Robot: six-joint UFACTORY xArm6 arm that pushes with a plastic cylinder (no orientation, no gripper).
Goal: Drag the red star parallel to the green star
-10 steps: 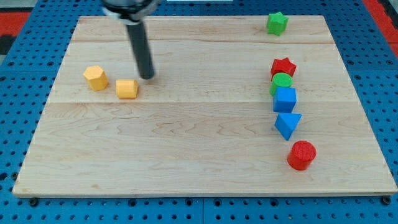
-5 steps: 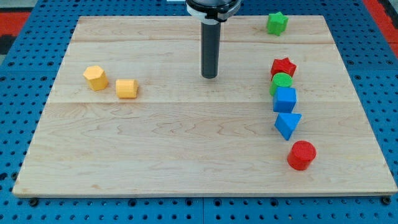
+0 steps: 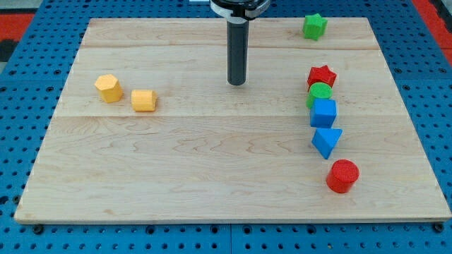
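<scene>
Tip (image 3: pixel 236 82) mid-board (image 3: pixel 212 176), well left of red star (image 3: pixel 321 75); green star (image 3: pixel 314 26) near top right; yellow blocks (image 3: pixel 109 88) far left.

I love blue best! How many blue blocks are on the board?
2. A blue cube sits at the view's right, just below the green cylinder; a blue triangle sits right under the cube. None looks hidden.

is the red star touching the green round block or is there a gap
Touching: the red star sits directly against the green round block, no board visible between them.
</scene>
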